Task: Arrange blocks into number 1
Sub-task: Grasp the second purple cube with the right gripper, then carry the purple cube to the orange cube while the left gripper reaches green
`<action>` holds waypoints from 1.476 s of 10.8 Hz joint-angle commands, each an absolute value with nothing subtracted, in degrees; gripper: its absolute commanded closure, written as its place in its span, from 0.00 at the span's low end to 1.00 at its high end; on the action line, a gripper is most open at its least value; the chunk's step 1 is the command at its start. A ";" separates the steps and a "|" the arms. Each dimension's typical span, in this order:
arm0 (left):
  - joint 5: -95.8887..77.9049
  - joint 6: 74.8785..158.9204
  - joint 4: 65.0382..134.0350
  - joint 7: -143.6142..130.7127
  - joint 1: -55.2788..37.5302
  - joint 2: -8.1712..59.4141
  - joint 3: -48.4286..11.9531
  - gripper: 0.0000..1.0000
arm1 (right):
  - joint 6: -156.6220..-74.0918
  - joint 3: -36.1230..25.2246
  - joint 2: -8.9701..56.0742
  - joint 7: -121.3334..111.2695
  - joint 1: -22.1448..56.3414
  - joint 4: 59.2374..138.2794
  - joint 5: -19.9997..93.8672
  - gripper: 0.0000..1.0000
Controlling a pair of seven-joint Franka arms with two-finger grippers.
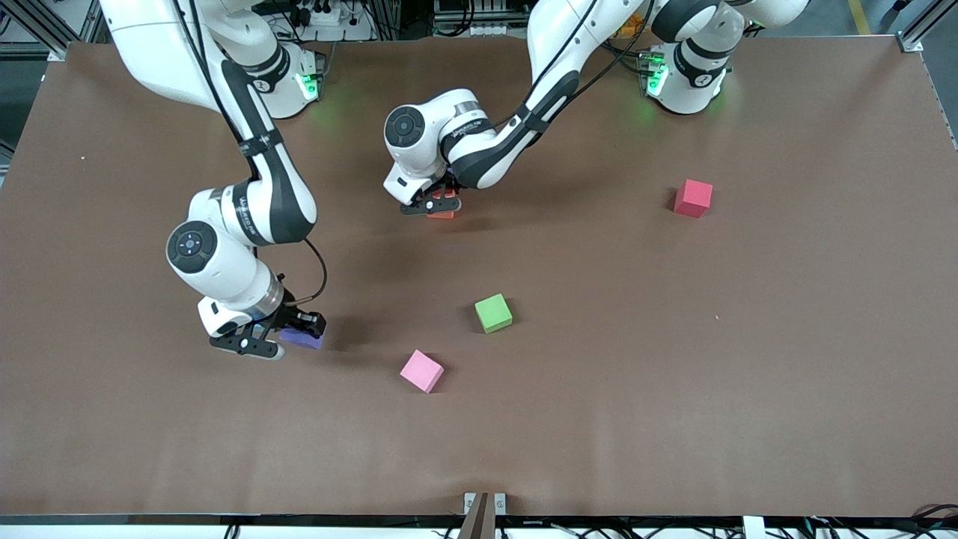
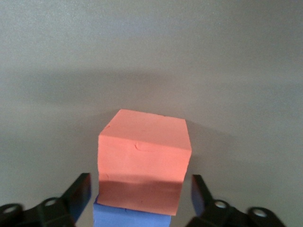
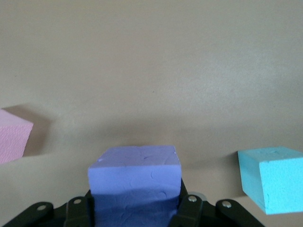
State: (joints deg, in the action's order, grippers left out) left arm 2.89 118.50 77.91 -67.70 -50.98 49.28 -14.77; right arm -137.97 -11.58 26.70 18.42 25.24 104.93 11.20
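Observation:
My left gripper [image 1: 438, 203] is open and low at mid-table, its fingers [image 2: 78, 194] standing off both sides of the orange block [image 1: 443, 213] [image 2: 142, 161]. A purple block [image 2: 128, 218] touches the orange one on the wrist's side and is hidden in the front view. My right gripper [image 1: 283, 337] [image 3: 135, 203], toward the right arm's end, is shut on the other purple block [image 1: 303, 340] [image 3: 135, 177], well above the table. Between the arms, the green block [image 1: 493, 313] lies nearer the front camera than the orange one. The pink block [image 1: 421, 370] [image 3: 12, 137] lies nearer still.
A red cube [image 1: 693, 198] sits toward the left arm's end of the brown table [image 1: 673, 374]. A light blue cube [image 3: 272, 177] lies beside the right gripper's purple block; the right arm hides it in the front view.

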 commanded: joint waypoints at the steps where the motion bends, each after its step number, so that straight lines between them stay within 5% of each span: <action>1: 2.11 117.34 77.34 -69.77 -51.59 48.87 -13.36 0.00 | -138.08 -11.08 22.85 17.14 25.84 108.54 11.86 0.43; 10: 2.55 114.87 76.47 -72.07 -50.98 45.88 0.95 0.00 | -137.37 -11.16 21.62 22.84 39.80 111.62 12.04 0.43; 16: 2.37 125.58 76.11 -69.00 -50.89 46.49 8.44 0.00 | -137.55 -11.07 22.32 24.08 43.41 111.62 11.95 0.43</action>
